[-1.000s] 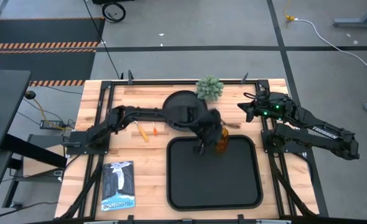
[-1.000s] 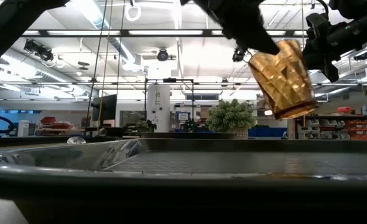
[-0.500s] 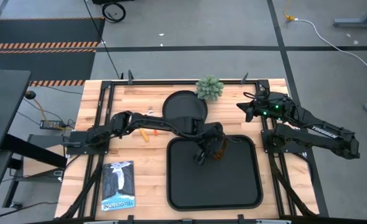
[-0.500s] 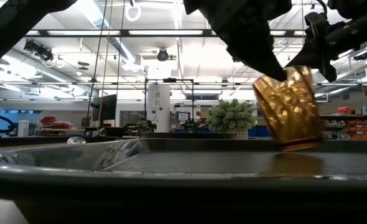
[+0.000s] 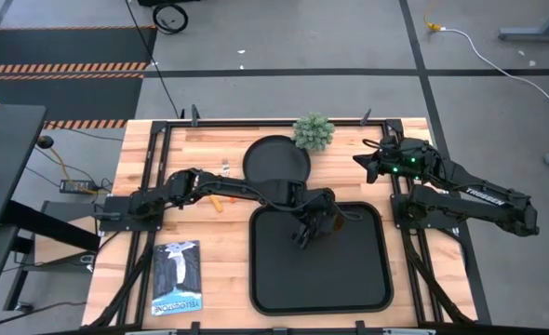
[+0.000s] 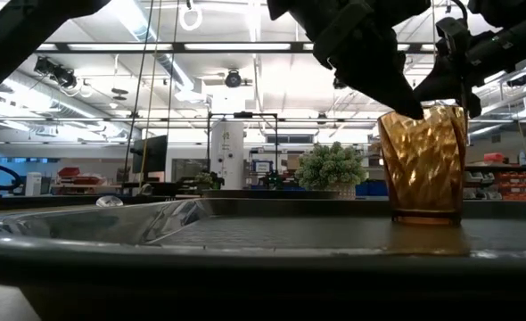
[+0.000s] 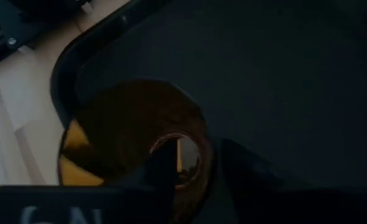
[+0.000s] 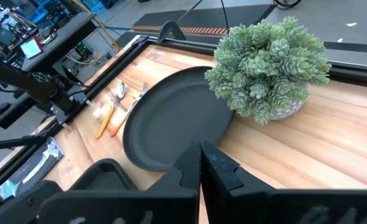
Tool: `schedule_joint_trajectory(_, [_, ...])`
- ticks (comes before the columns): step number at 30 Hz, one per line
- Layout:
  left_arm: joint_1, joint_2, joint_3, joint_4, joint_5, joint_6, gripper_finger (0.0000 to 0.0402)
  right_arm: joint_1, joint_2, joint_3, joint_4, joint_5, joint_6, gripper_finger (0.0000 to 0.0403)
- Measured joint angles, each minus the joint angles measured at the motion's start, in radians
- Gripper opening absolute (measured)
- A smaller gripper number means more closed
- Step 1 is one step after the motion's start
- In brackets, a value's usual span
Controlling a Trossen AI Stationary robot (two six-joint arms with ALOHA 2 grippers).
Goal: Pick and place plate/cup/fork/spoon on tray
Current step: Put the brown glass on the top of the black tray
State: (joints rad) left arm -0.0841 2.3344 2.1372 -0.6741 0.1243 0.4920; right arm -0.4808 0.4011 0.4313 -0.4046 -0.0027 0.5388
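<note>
The amber cup [image 6: 422,165] stands upright with its base on the far part of the black tray [image 5: 321,279]. In the high view my left gripper [image 5: 319,221] hides it. My left gripper [image 7: 199,165] is opening at the cup's rim. The round black plate [image 5: 276,160] lies on the table beyond the tray. The spoon [image 8: 112,102] and the fork [image 8: 129,107] lie side by side on the wood to the plate's left. My right gripper [image 8: 199,163] is shut and empty, above the table's far right part [image 5: 363,163]. My left gripper is letting go of the cup's wall at the rim [image 7: 202,146], one finger [image 7: 168,165] inside the cup and one [image 7: 249,177] outside. The fingers come from above, slanting down [image 6: 397,85]. The cup stands upright, its base [image 6: 426,217] on the tray.
A small green plant in a pot [image 5: 313,131] stands at the far edge beside the plate. A booklet [image 5: 177,276] lies at the near left. The tray's near part is bare. Black frame rails run along the table's sides.
My left gripper has gone down and a little toward the near edge with the cup. The cup was tilted and clear of the tray. It has come upright, and its base now rests on the tray.
</note>
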Motion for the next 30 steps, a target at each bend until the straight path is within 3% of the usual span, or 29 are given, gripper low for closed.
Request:
schedule_joint_trajectory(8, [-0.03, -0.039, 0.0, -0.011, -0.068, 0.018, 0.0173, 0.0, 0.0, 0.0, 0.0, 0.004, -0.007, 0.0009])
schedule_joint_trajectory(19, [-0.04, -0.085, -0.001, -0.241, -0.212, -0.098, 0.0151, 0.002, 0.0, 0.0, -0.001, 0.011, -0.012, 0.0009])
schedule_joint_trajectory(30, [-0.033, -0.037, 0.0, -0.24, -0.172, -0.194, 0.0126, 0.005, 0.0, 0.0, 0.005, 0.01, -0.019, 0.0009])
